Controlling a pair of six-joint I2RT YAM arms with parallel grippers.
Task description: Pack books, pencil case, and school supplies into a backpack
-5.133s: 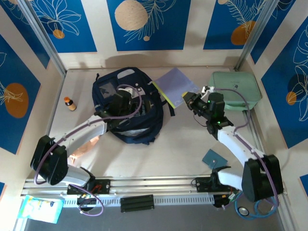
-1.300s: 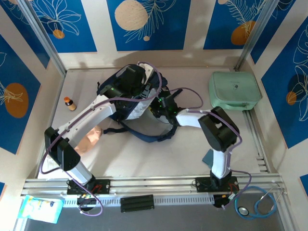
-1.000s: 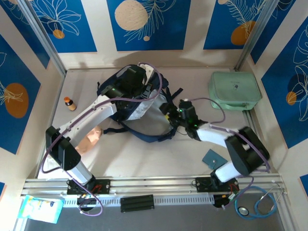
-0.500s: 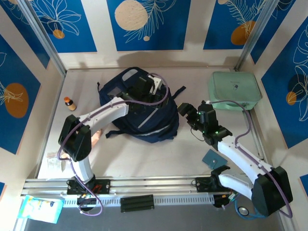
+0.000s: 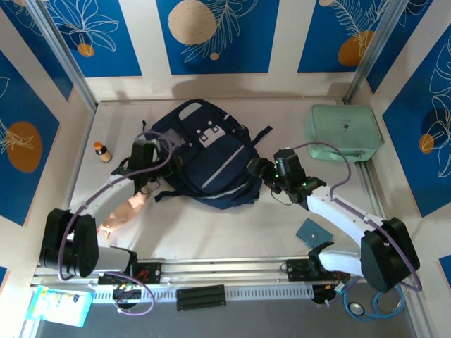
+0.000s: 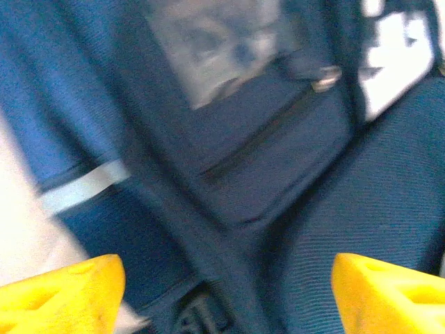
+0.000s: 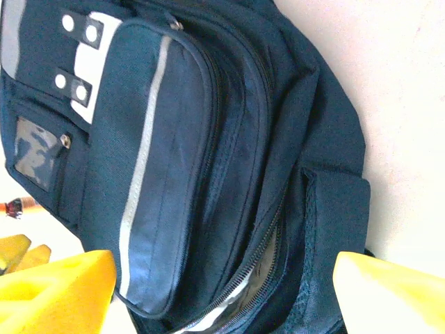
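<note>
Top external: backpack (image 5: 211,158) lies centre-rear on the table (image 5: 211,229), long axis rear-left to near-right. Left gripper (image 5: 153,169) and right gripper (image 5: 261,172) flank it, both spread, empty — right nearer its zip opening (image 7: 261,254).

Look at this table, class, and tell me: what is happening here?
Two robot arms are working at a navy backpack lying on the table. The left gripper and the right gripper stand open on either side of it, holding nothing. A zip on the side facing the right gripper is partly undone. A teal booklet lies near the right arm's base, not yet packed. A mint-green case sits at the far right, a small bottle at the left.
</note>
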